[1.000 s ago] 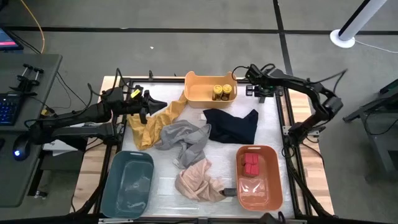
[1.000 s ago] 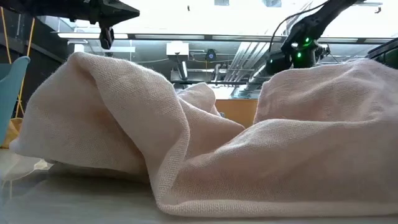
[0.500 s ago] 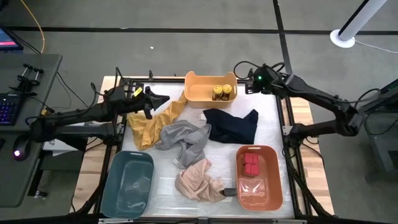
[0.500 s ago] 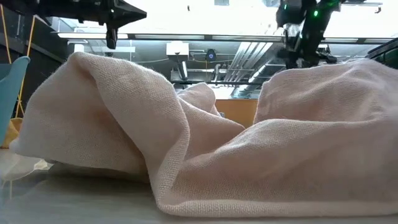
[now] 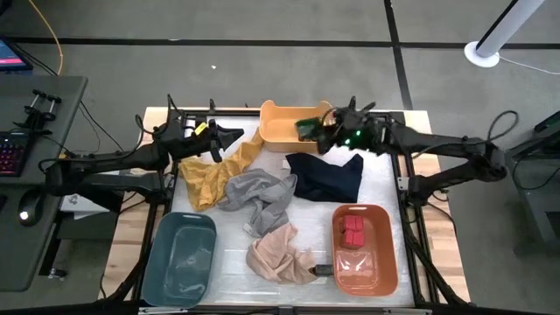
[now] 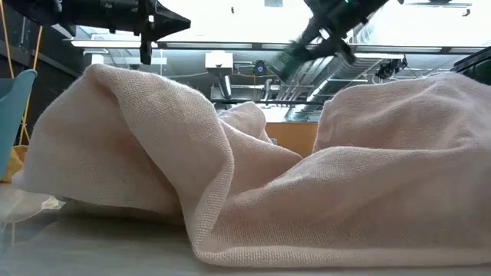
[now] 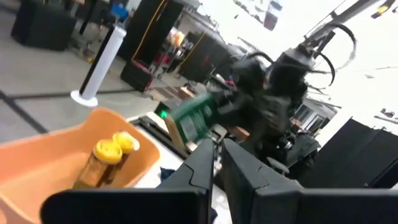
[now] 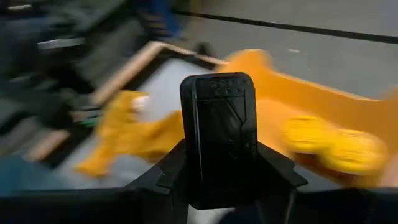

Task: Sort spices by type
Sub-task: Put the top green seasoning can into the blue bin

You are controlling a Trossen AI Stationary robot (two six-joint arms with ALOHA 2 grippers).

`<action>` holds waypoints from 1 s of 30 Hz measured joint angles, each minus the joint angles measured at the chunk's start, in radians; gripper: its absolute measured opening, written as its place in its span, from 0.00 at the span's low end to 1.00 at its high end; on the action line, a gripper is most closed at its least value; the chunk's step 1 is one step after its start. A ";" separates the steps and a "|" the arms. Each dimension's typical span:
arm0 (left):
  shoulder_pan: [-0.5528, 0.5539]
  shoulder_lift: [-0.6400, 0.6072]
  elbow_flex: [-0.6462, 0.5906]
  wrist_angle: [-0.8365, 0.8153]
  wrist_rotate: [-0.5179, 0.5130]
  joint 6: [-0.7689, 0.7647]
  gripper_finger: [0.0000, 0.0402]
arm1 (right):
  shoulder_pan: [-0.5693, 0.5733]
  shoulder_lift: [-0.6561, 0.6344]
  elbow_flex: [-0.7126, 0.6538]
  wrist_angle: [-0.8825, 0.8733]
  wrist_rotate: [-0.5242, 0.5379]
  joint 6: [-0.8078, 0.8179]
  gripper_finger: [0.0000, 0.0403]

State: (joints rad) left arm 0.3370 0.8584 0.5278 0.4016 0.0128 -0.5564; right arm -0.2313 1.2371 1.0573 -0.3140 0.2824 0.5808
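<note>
My right gripper point(image 5: 315, 133) is shut on a flat dark tin point(image 8: 219, 134), one of the spices, and hangs over the right end of the yellow bin point(image 5: 278, 122). In that bin stand yellow-lidded jars point(image 7: 111, 154). Red tins point(image 5: 353, 231) lie in the orange bin point(image 5: 385, 254) at the near right. My left gripper point(image 5: 229, 135) is shut and holds nothing. It points level toward the yellow bin from the far left, above the yellow cloth point(image 5: 210, 175). My right gripper pinches the dark tin between its two fingers point(image 8: 171, 175), by its two narrow sides near its lower end point(image 8: 217, 186). The fingers come slanting down from the table's right. The tin stands up between them, its broad face toward the wrist camera, lifted clear above the bin.
A grey cloth point(image 5: 259, 194), a dark blue cloth point(image 5: 328, 175) and a pink cloth point(image 5: 278, 254) lie crumpled mid-table. A teal bin point(image 5: 184, 255) stands at the near left. A small dark object point(image 5: 322, 271) lies beside the pink cloth.
My right gripper has swung with the tin from the table's far right corner toward the left, up and over the yellow bin's right end, turning as it went. My left gripper has crept a little toward the yellow bin.
</note>
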 joint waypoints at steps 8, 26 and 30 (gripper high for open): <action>0.049 -0.043 0.050 -0.046 0.061 0.171 0.15 | 0.234 0.203 0.004 0.384 -0.001 0.086 0.31; 0.100 -0.223 0.179 -0.335 0.256 0.359 0.21 | 0.430 0.898 0.871 0.096 -0.096 0.052 0.31; 0.100 -0.253 0.179 -0.340 0.270 0.303 0.21 | 0.430 1.035 1.068 0.033 -0.213 -0.004 0.31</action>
State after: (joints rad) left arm 0.4366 0.6051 0.7067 0.0615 0.2825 -0.2530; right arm 0.1992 2.2722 2.1255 -0.2814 0.0696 0.5763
